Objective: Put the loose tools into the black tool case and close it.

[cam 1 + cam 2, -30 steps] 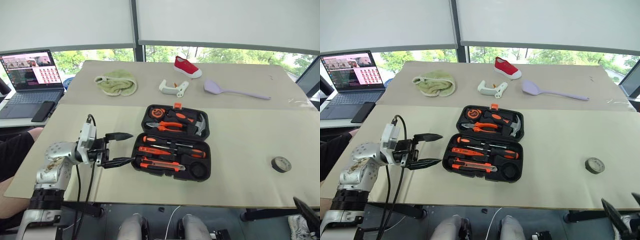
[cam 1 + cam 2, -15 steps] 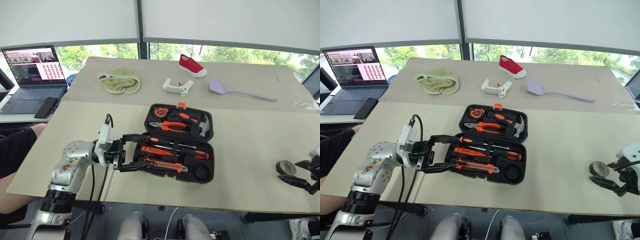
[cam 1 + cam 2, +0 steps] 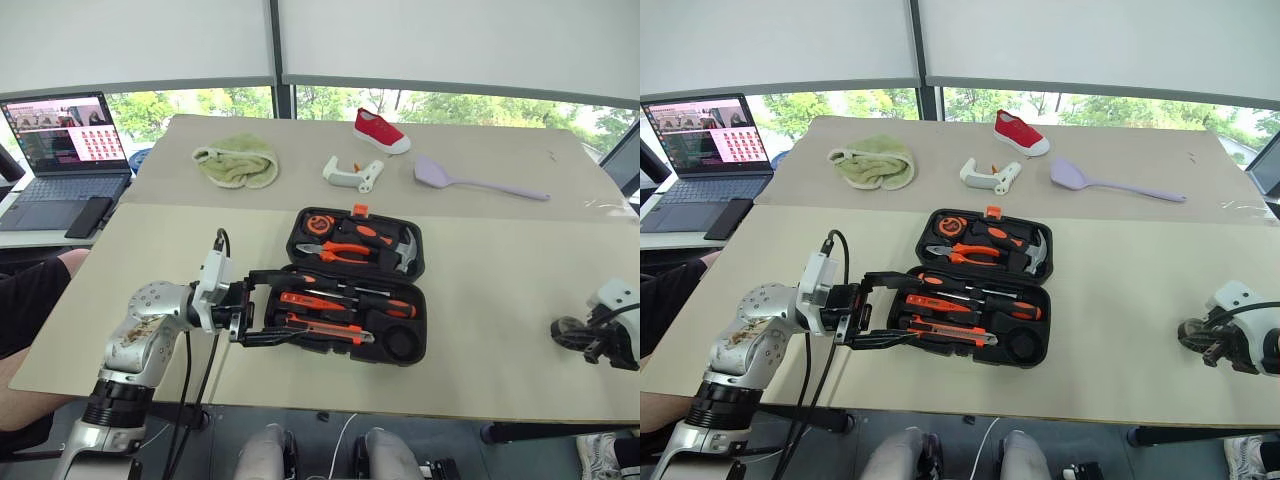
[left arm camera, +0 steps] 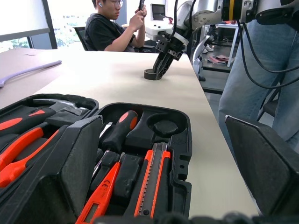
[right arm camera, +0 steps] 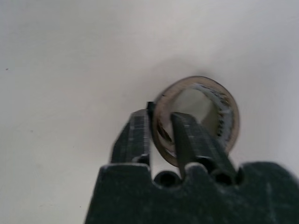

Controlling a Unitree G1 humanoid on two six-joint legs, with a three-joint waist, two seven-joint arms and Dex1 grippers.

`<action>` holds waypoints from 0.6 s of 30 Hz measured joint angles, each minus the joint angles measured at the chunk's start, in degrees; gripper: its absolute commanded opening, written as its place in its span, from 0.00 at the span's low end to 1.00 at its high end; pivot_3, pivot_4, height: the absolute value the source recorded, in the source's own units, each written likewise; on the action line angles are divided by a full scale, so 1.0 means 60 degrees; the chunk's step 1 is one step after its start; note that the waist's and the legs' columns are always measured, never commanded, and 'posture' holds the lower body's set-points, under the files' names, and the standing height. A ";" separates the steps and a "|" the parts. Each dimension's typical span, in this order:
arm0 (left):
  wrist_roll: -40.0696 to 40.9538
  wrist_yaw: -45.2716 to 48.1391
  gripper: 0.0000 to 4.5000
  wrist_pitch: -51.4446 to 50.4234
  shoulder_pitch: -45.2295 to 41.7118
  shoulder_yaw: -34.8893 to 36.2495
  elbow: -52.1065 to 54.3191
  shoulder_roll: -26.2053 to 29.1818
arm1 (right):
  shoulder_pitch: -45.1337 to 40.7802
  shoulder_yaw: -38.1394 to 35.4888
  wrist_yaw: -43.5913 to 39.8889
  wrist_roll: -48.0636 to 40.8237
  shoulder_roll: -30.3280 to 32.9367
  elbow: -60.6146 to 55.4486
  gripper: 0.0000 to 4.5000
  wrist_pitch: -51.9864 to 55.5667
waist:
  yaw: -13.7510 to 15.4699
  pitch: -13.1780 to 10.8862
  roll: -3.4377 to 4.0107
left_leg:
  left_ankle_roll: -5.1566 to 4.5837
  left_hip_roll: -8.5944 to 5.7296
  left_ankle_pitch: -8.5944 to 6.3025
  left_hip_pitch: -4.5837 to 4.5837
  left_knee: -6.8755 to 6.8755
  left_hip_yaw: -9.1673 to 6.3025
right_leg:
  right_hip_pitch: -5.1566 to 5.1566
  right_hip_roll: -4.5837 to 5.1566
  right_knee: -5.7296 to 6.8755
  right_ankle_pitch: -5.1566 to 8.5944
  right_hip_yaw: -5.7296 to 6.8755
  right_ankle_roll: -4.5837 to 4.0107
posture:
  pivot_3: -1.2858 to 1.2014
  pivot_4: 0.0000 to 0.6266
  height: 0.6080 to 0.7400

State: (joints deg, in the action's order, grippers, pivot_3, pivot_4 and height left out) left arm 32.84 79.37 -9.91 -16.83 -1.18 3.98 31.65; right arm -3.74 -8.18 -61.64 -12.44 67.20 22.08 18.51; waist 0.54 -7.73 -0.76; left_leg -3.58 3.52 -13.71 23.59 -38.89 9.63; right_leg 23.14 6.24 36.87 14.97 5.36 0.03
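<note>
Pinching the tape roll [image 5: 198,119] wall, right fingers [image 5: 184,135]; left fingers [image 3: 275,305] spread wide.

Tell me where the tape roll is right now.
The tape roll sits on the table's right side, near the front edge, far right of the black tool case, its wall pinched in the right gripper.
</note>
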 measured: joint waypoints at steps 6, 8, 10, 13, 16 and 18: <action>-0.0075 0.0090 1.00 0.0269 0.0361 0.0027 0.0018 0.0096 | -0.0152 -0.0281 -0.1725 -0.1077 -0.0089 -0.1664 0.02 -0.0525 | -0.0072 -0.0007 0.0010 | 0.0005 0.0016 0.0002 -0.0013 0.0005 0.0001 | 0.0000 -0.0005 0.0010 0.0000 -0.0005 -0.0002 | 0.52 0.24 0.99; -0.0081 0.0134 1.00 0.0376 0.0361 0.0047 0.0013 0.0135 | -0.0234 -0.0325 -0.2254 -0.2132 -0.0106 -0.3233 0.02 0.0264 | -0.0088 -0.0009 0.0009 | -0.0004 0.0024 -0.0004 -0.0014 0.0005 -0.0001 | -0.0001 -0.0006 0.0010 -0.0002 -0.0005 -0.0006 | 0.52 0.24 0.99; -0.0093 0.0199 1.00 0.0457 0.0408 0.0079 -0.0002 0.0212 | -0.0648 -0.0206 -0.2213 -0.3392 -0.0152 -0.4898 0.02 0.1908 | -0.0090 -0.0011 0.0007 | -0.0022 0.0026 -0.0015 -0.0011 0.0005 -0.0007 | 0.0002 -0.0001 0.0010 -0.0004 -0.0004 -0.0009 | 0.52 0.24 0.99; -0.0195 0.0269 1.00 0.0664 0.0588 0.0160 -0.0048 0.0324 | -0.1383 0.0430 -0.1856 -0.4465 -0.0218 -0.6769 0.02 0.3721 | -0.0079 -0.0017 -0.0005 | -0.0060 0.0031 -0.0040 -0.0010 0.0005 -0.0018 | 0.0003 0.0010 0.0005 -0.0003 0.0010 -0.0019 | 0.52 0.24 0.99; -0.0221 0.0390 1.00 0.0735 0.0806 0.0139 -0.0072 0.0405 | -0.1939 0.1605 -0.1050 -0.4669 -0.0657 -0.7760 0.02 0.5135 | 0.0002 -0.0033 -0.0032 | -0.0066 0.0025 -0.0044 0.0027 -0.0006 -0.0021 | 0.0024 0.0035 0.0002 -0.0003 0.0023 -0.0020 | 0.52 0.24 0.99; -0.0228 0.0373 1.00 0.0737 0.0893 0.0101 -0.0052 0.0403 | -0.2091 0.2415 -0.0650 -0.4326 -0.0736 -0.7930 0.02 0.5574 | 0.0050 -0.0033 -0.0031 | -0.0060 0.0014 -0.0040 0.0037 -0.0011 -0.0019 | 0.0034 0.0052 0.0000 -0.0005 0.0024 -0.0015 | 0.52 0.24 0.99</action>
State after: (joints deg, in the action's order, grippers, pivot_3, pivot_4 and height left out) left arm 31.47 81.62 -5.49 -11.47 -0.57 3.67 34.07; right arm -16.29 6.30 -65.55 -38.40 62.78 -25.50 51.95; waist 0.84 -7.93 -0.95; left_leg -3.94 3.61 -13.95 23.81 -38.96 9.51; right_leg 23.34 6.55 36.87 14.94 5.51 -0.05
